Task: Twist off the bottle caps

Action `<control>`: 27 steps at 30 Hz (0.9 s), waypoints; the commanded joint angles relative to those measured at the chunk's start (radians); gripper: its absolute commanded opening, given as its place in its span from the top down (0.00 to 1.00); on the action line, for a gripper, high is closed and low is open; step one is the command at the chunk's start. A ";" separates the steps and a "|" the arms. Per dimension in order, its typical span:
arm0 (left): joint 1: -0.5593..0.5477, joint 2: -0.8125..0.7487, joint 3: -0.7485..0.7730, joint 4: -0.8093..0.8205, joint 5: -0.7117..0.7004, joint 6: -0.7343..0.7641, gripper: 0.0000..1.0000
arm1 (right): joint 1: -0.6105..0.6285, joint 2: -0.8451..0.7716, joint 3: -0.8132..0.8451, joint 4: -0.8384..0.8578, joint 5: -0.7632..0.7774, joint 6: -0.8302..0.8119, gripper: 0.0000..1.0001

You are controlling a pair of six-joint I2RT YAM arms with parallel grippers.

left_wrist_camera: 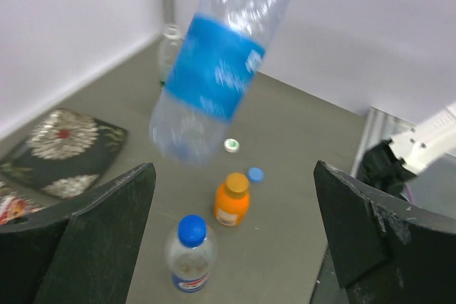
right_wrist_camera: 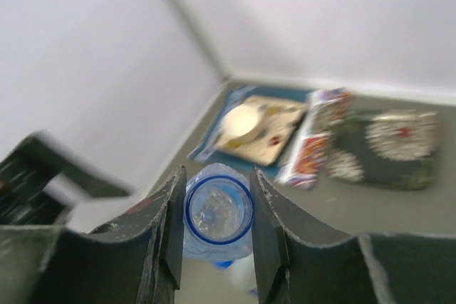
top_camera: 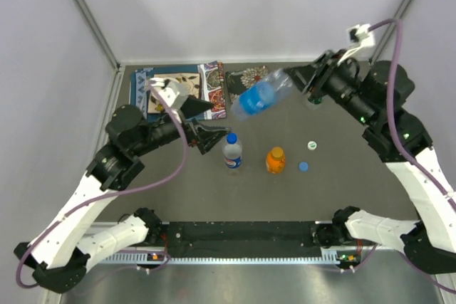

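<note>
My right gripper (top_camera: 298, 80) is shut on the neck of the blue-tinted bottle (top_camera: 260, 95) with a blue label and holds it tilted in the air. In the right wrist view its open, capless mouth (right_wrist_camera: 218, 210) sits between my fingers (right_wrist_camera: 171, 222). My left gripper (top_camera: 212, 134) is open and empty, just left of the clear bottle with a blue cap and blue-red label (top_camera: 232, 152). The short orange bottle (top_camera: 276, 159), capped, stands to its right. In the left wrist view both stand ahead of the open jaws, and a clear bottle (left_wrist_camera: 169, 46) shows dimly at the back wall.
A loose blue cap (top_camera: 303, 166) and a white-green cap (top_camera: 312, 145) lie right of the orange bottle. Patterned mats and a booklet (top_camera: 178, 87) lie at the back left, a dark flowered mat (top_camera: 251, 76) beside them. Walls close off the back and sides.
</note>
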 commanded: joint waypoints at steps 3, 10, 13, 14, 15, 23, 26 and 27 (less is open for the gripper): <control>-0.004 -0.187 -0.027 0.016 -0.321 0.032 0.02 | -0.035 0.082 0.167 -0.173 0.802 -0.181 1.00; -0.004 -0.279 -0.105 0.057 -0.352 0.029 0.02 | -0.338 0.120 0.083 -0.191 0.844 -0.066 1.00; -0.003 -0.298 -0.145 0.063 -0.330 0.017 0.02 | -0.397 0.132 0.033 -0.190 0.840 -0.061 1.00; -0.004 -0.302 -0.156 0.071 -0.329 0.012 0.02 | -0.406 0.137 0.022 -0.190 0.846 -0.067 1.00; -0.003 -0.313 -0.170 0.079 -0.326 0.002 0.02 | -0.408 0.143 0.008 -0.185 0.856 -0.081 1.00; -0.004 -0.364 -0.262 0.096 -0.307 -0.012 0.01 | -0.426 0.192 -0.202 0.015 0.924 -0.130 1.00; -0.003 -0.368 -0.280 0.093 -0.298 -0.017 0.02 | -0.449 0.264 -0.201 0.049 0.929 -0.110 1.00; -0.004 -0.365 -0.282 0.090 -0.300 -0.017 0.02 | -0.454 0.285 -0.192 0.049 0.932 -0.110 1.00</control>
